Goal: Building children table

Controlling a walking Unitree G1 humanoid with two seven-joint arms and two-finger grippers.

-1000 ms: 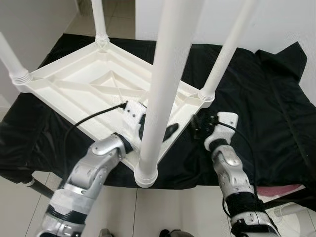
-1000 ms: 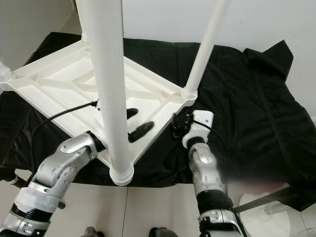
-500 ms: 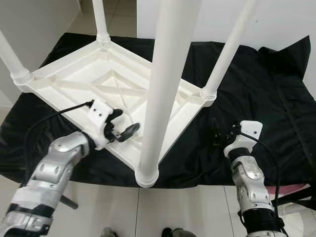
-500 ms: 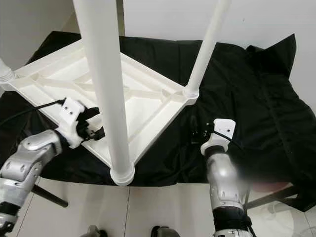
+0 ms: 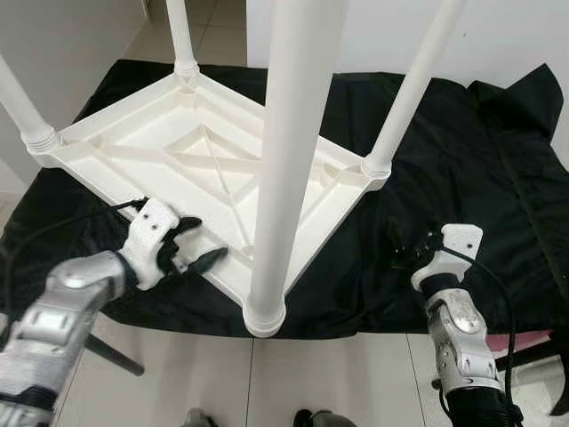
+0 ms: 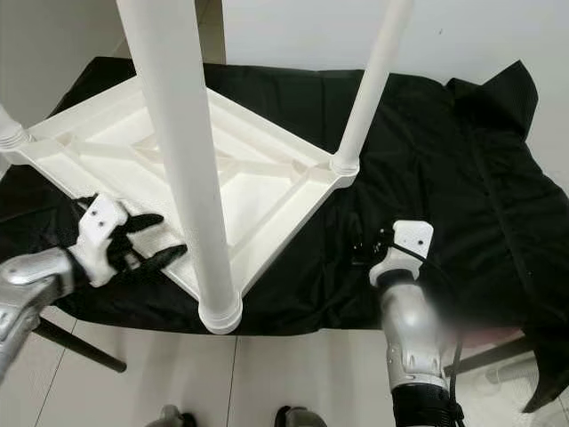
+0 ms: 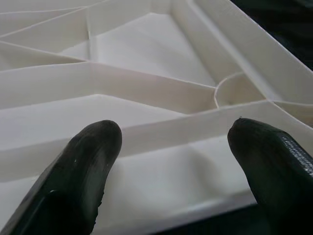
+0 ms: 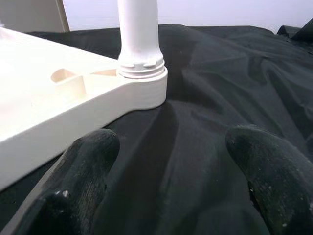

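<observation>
The white plastic children's table [image 5: 169,151] lies upside down on a black cloth [image 5: 462,178]. Its legs stand upward at the corners: the near leg [image 5: 284,160], the right leg [image 5: 404,98], the left leg [image 5: 18,107] and the far leg [image 5: 180,40]. My left gripper [image 5: 206,240] is open at the table's front-left edge, left of the near leg; in the left wrist view the left gripper [image 7: 171,147] hovers over the ribbed underside [image 7: 146,98], holding nothing. My right gripper [image 5: 400,249] is open over the cloth, in front of the right corner. From the right wrist, that leg [image 8: 139,34] shows ahead.
The cloth covers a low stand whose front edge lies close to me, with white tiled floor [image 5: 338,374] below. A black support bar [image 5: 107,351] sticks out at the lower left. The cloth bunches up at the right rear [image 5: 524,98]. A white wall is behind.
My left gripper has drawn back leftward from beside the near leg to the table's front-left edge. My right gripper has backed away from the right corner, toward me and rightward.
</observation>
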